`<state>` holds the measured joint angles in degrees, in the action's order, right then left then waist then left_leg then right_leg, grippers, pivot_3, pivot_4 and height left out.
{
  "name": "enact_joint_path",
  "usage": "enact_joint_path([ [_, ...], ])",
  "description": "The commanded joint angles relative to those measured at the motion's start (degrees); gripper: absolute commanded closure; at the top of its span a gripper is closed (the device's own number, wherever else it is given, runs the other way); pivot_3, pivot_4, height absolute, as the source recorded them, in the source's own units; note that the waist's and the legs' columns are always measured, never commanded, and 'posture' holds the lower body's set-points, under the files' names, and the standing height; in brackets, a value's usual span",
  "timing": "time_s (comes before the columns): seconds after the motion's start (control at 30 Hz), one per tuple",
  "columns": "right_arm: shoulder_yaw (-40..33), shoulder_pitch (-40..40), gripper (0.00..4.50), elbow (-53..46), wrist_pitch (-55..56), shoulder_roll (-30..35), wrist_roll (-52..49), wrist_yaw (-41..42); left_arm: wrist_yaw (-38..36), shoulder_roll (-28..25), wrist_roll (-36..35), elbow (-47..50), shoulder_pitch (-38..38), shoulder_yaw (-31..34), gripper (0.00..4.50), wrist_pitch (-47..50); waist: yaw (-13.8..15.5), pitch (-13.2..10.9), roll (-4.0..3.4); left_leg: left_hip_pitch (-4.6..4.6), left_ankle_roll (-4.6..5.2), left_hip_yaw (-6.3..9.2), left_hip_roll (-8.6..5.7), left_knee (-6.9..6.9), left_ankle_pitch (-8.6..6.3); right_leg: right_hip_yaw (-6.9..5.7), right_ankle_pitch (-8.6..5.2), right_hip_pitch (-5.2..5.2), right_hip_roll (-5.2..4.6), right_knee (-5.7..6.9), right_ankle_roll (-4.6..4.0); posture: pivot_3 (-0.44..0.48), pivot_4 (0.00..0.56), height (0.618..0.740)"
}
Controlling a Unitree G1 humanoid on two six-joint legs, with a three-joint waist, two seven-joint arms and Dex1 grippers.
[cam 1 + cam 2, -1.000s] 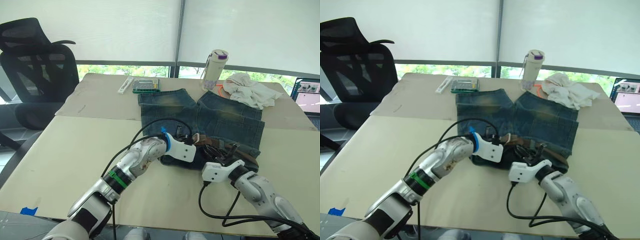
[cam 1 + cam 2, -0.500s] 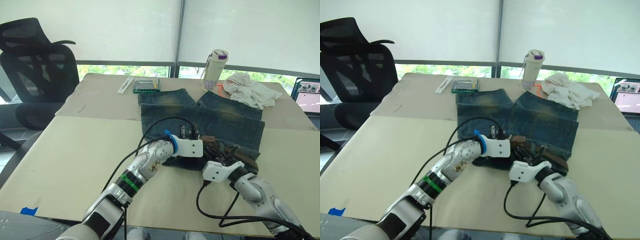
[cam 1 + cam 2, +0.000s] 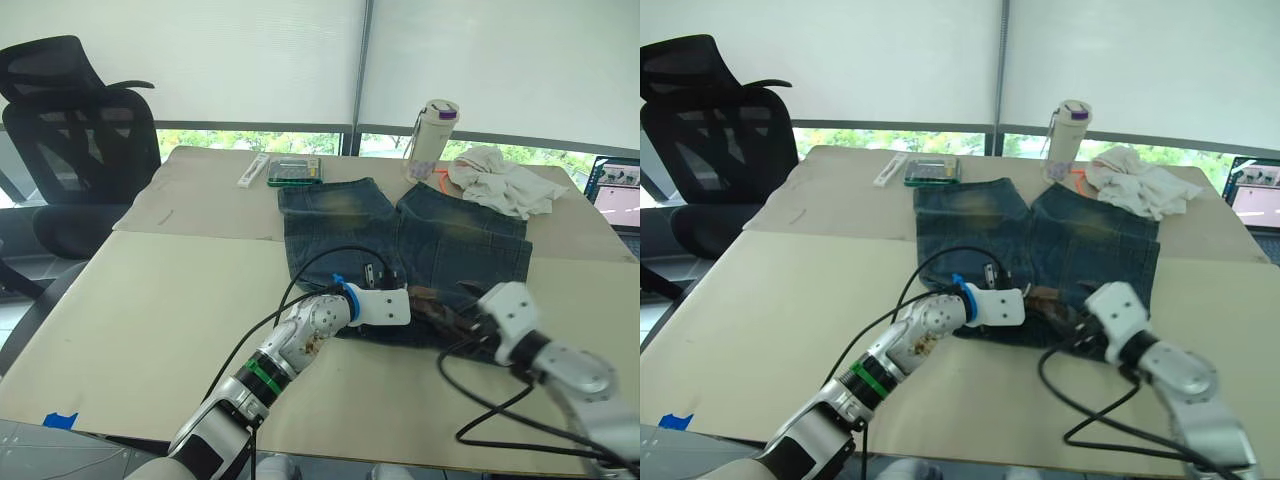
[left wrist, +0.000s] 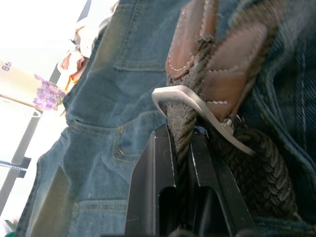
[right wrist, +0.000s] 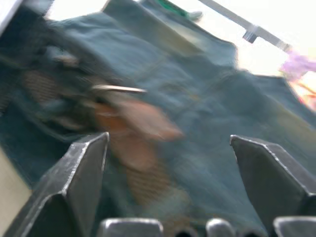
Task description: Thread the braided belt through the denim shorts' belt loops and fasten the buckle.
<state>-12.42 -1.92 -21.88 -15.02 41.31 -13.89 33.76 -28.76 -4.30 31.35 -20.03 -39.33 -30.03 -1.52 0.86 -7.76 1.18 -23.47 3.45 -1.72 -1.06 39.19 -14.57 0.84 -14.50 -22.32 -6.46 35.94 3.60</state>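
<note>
Left pincer (image 4: 183,148) is clamping the braided belt (image 4: 185,129) beside its buckle (image 4: 197,106), on the denim shorts (image 3: 400,240) mid-tabletop; right pincer (image 5: 168,163) is gaping apart. Fastening looks underway; next, seat the prong.

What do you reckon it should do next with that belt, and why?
Probably bring the open right end effector onto the silver rectangular buckle, since the left end effector is pinching the dark brown braided belt just below it on the faded blue denim shorts.
</note>
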Motion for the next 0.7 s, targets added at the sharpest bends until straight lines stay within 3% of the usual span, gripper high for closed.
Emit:
enact_joint_path([
  [0.03,2.52,1.43,0.19,0.84,6.49,4.36,8.39,1.11,0.61,0.36,-0.87,0.81,-0.02,-0.47,4.5,-1.39,-0.08,0.01,-0.02,0.03,0.0,0.0,0.0,-0.01,0.0,0.0,0.0,-0.01,0.01,0.01,0.0,0.0,0.15,0.74],
  [0.23,10.07,5.88,0.19,7.09,16.98,8.08,21.17,0.37,0.88,0.29,-0.91,0.51,-0.02,-0.58,4.5,-1.43,-0.04,0.01,-0.01,0.02,-0.02,-0.04,-0.05,0.0,0.01,0.01,-0.01,-0.03,0.02,0.02,0.01,0.0,0.15,0.74],
  [0.4,13.16,8.7,0.19,9.96,21.05,5.85,23.97,-0.69,0.8,0.29,-1.0,0.38,0.13,-0.6,4.5,-1.54,-0.08,0.01,-0.01,0.01,-0.02,-0.04,-0.05,0.01,0.01,0.0,-0.01,-0.01,0.02,0.0,0.01,0.0,0.15,0.74],
  [0.5,14.1,9.42,1.0,10.96,22.05,5.03,25.45,-0.77,0.87,-0.03,-0.74,0.25,-0.13,-0.75,4.5,-2.02,-0.05,0.01,-0.01,0.03,-0.03,-0.04,-0.03,0.0,0.02,0.0,-0.01,-0.01,0.03,0.01,0.01,0.0,0.15,0.74],
  [0.7,14.31,9.71,3.07,12.81,24.34,4.99,27.88,-1.1,0.96,-0.16,-0.68,0.16,-0.17,-0.75,4.5,-2.22,-0.08,0.01,-0.01,0.02,-0.03,-0.04,-0.06,0.01,0.02,0.0,-0.01,0.0,0.01,0.0,0.01,0.0,0.15,0.74],
])
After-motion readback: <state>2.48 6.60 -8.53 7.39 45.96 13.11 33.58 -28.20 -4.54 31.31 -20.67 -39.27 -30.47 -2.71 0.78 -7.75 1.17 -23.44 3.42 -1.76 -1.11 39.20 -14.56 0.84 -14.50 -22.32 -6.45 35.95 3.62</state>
